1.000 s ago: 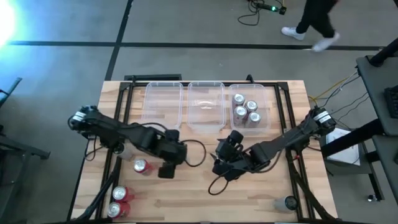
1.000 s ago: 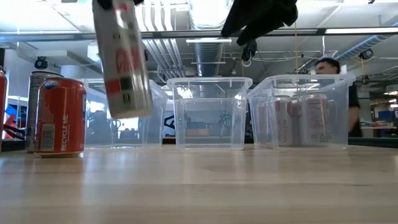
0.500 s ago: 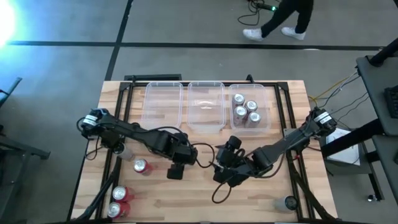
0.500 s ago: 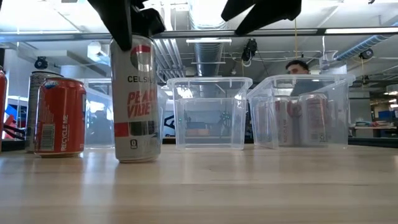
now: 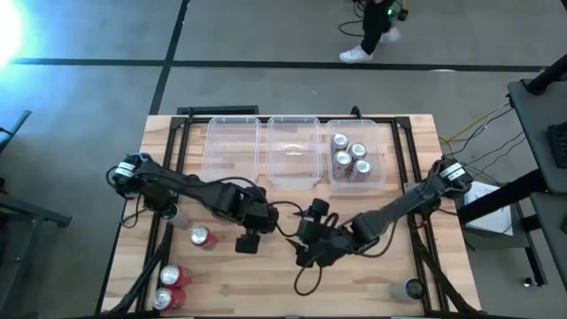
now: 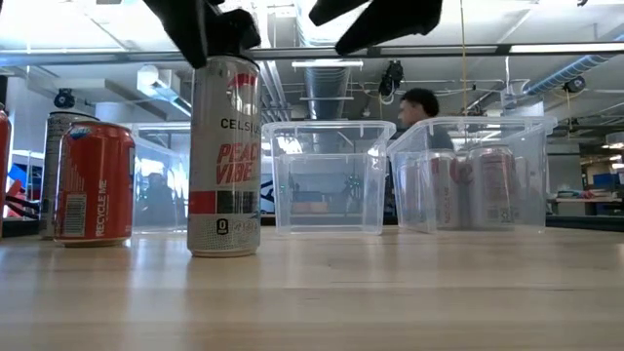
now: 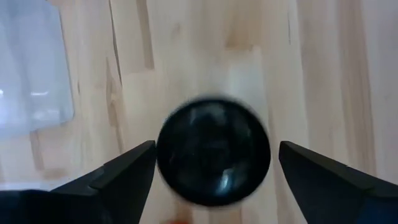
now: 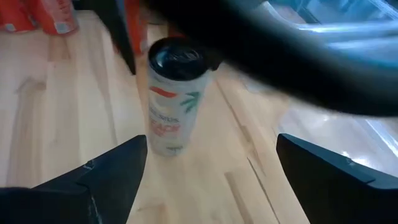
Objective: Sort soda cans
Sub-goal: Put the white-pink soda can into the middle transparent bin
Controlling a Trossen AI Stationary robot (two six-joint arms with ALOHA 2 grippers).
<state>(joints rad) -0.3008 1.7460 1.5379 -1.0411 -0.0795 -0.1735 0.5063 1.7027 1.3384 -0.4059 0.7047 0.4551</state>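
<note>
Soda cans are sitting in several spots on the wooden table (image 5: 283,292). A tall slim silver can (image 6: 224,156) with a black top, red lettering and a red-and-black band near its base is standing upright near the middle of the table, in front of the row of clear bins. The left gripper (image 7: 211,163) is hovering straight above this can, its fingers (image 7: 118,171) spread wide to either side of the black lid (image 7: 213,157) and not touching it. The right gripper (image 8: 208,168) is hanging just beside it, its fingers also spread apart and holding nothing, with the slim can (image 8: 171,96) showing ahead of them. Four silver cans with shiny silver tops (image 5: 349,156) are standing together in the right bin (image 5: 383,151), while the middle bin (image 5: 293,151) and the left bin (image 5: 232,147) are holding no cans. A single red can (image 5: 200,237) is standing on the left side of the table, two more red cans (image 5: 169,287) are standing close together at the near left corner, and a dark can (image 5: 413,288) is standing alone near the right front corner. In the low view an orange-red can (image 6: 94,183) is standing beside a darker silver can (image 6: 58,166). A person (image 6: 425,109) is showing behind the bins in the room beyond.
</note>
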